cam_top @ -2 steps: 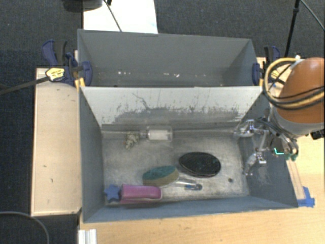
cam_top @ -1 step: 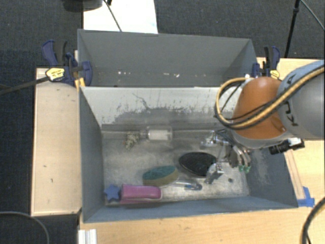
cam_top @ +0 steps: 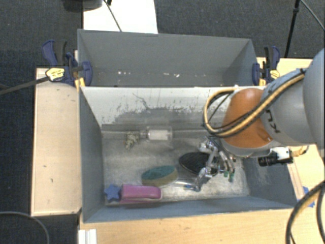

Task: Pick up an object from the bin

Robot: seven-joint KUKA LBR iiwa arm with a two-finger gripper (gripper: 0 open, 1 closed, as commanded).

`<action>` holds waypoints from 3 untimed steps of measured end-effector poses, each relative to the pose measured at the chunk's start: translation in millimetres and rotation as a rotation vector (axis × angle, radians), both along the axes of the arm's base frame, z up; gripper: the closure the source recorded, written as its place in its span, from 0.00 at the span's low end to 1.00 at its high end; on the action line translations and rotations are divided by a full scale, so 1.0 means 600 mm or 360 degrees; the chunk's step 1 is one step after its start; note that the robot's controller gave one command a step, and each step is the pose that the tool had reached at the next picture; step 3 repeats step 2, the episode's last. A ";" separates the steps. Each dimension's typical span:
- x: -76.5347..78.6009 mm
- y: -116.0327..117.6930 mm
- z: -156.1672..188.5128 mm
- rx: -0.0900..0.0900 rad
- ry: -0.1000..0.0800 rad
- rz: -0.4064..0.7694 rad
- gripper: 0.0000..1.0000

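– Gripper [cam_top: 216,172] first: where does it sit?
– Low in the right half of the grey bin [cam_top: 91,151], just beside a flat black disc [cam_top: 190,161] on the floor. The orange wrist cover [cam_top: 241,108] and cables crowd over it, so I cannot tell whether it is wide or narrow, or whether it touches the disc.
– And around it?
– A green oval sponge [cam_top: 159,174] lies just left of the disc. A pink block [cam_top: 139,192] and a blue star [cam_top: 112,191] lie by the front wall, and a clear bottle [cam_top: 158,134] at the back. The bin's metal is scuffed, and dark flooring [cam_top: 30,24] lies beyond.
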State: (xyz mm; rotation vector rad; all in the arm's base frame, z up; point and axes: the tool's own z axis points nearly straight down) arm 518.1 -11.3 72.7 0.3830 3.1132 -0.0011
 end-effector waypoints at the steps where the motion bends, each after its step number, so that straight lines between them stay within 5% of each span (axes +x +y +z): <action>1: 0.001 0.000 0.002 0.0000 -0.0003 0.0008 1.00; 2: 0.015 -0.008 0.245 0.0002 -0.0007 -0.0049 1.00; 3: 0.015 -0.008 0.245 0.0002 -0.0007 -0.0049 1.00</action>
